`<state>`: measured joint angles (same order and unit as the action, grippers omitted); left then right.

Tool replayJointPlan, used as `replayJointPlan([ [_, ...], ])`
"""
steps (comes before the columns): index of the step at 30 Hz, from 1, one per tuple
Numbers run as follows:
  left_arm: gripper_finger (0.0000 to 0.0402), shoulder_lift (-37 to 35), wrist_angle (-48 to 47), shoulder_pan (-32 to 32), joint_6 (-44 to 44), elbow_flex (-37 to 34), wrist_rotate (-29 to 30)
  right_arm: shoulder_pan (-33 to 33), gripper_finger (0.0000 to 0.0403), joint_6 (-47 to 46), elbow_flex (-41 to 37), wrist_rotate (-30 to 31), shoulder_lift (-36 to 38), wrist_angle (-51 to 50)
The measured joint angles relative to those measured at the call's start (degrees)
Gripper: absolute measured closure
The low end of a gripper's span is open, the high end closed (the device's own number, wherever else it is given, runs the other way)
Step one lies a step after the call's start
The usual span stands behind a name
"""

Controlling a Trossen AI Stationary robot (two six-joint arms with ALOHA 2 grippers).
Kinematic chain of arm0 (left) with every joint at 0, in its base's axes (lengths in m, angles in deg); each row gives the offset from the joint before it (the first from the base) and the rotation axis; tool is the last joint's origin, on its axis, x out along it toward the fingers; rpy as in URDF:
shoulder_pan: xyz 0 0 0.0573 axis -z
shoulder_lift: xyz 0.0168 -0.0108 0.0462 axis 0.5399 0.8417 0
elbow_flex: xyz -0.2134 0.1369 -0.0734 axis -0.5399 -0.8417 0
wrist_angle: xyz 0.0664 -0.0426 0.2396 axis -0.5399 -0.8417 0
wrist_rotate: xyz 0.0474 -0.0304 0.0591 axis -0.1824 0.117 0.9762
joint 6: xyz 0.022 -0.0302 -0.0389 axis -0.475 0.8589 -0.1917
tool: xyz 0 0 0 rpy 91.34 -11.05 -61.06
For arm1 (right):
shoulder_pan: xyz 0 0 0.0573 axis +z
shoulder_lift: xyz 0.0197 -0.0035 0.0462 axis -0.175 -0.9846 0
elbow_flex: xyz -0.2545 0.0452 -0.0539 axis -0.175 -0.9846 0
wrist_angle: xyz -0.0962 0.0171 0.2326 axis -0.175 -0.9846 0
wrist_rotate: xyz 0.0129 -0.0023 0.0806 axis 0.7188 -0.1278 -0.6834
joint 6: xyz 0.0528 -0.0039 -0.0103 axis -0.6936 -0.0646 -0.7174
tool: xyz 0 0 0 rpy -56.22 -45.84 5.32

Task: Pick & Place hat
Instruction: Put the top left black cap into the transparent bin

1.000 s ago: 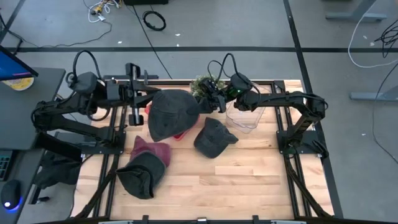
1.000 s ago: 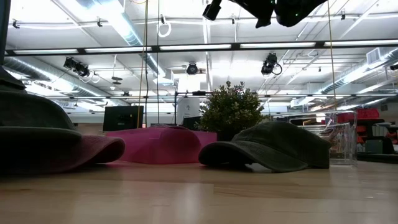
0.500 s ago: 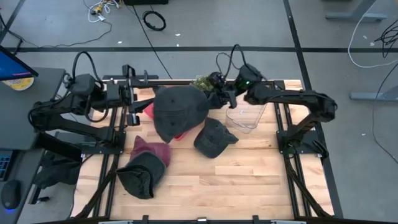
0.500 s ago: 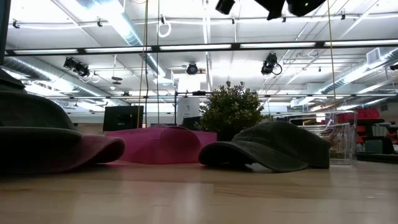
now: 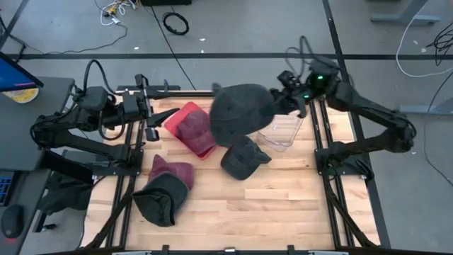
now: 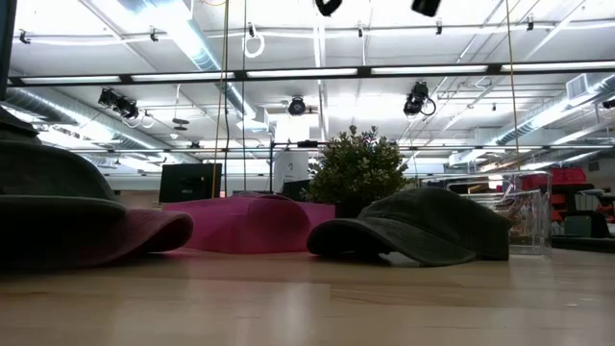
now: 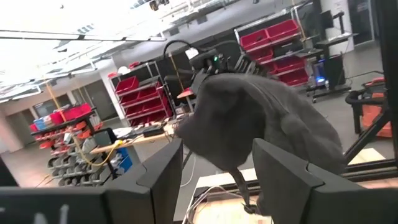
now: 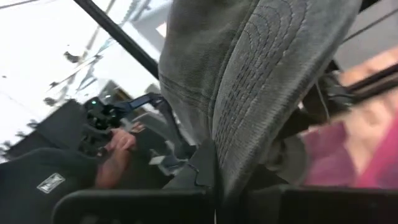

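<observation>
Above the far middle of the desk (image 5: 241,205), a dark grey baseball cap (image 5: 239,113) hangs in the air, its brim clenched in the right claw (image 5: 283,99) at its 3 o'clock side. The right wrist view shows the hat's stitched brim (image 8: 261,81) pinched between that claw's dark fingers (image 8: 205,168). In the left wrist view the same hat (image 7: 261,124) hangs well ahead of the left arm's own fingers (image 7: 161,174), droopy and folded.

Below the hat, at its 6 o'clock, a dark green cap (image 5: 243,157) lies on the wood, and it also shows in the low view (image 6: 413,226). At the hat's 9 o'clock a red bin stands on the desk with a maroon cap in it; the low view shows the bin as a pink box (image 6: 255,226). A clear plastic bin (image 5: 282,131) stands at the hat's 4 o'clock, just beside the green cap. At 7 o'clock on the desk lie a maroon cap (image 5: 172,170) and, touching it, a dark baseball cap (image 5: 157,202). A small green plant (image 6: 356,168) shows at the far edge in the low view.

The left claw (image 5: 150,117) waits at the desk's 10 o'clock edge with its fingers parted, holding nothing.
</observation>
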<state>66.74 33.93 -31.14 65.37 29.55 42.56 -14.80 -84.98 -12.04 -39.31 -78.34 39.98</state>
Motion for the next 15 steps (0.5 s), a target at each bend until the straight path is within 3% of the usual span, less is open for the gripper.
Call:
replayJointPlan([
  [4,0.0204,-0.02,0.06,-0.02,0.25,0.00,0.81,-2.58,0.0398,3.47,0.00,3.53,5.51,-11.35],
  [10,0.0204,-0.02,-0.03,-0.02,1.50,0.00,2.80,-5.81,0.0398,8.39,0.00,15.47,12.39,-31.25],
  [15,0.0204,0.00,-0.64,-0.07,1.71,0.00,3.66,-7.25,0.0398,7.70,0.00,23.26,16.36,-38.35],
])
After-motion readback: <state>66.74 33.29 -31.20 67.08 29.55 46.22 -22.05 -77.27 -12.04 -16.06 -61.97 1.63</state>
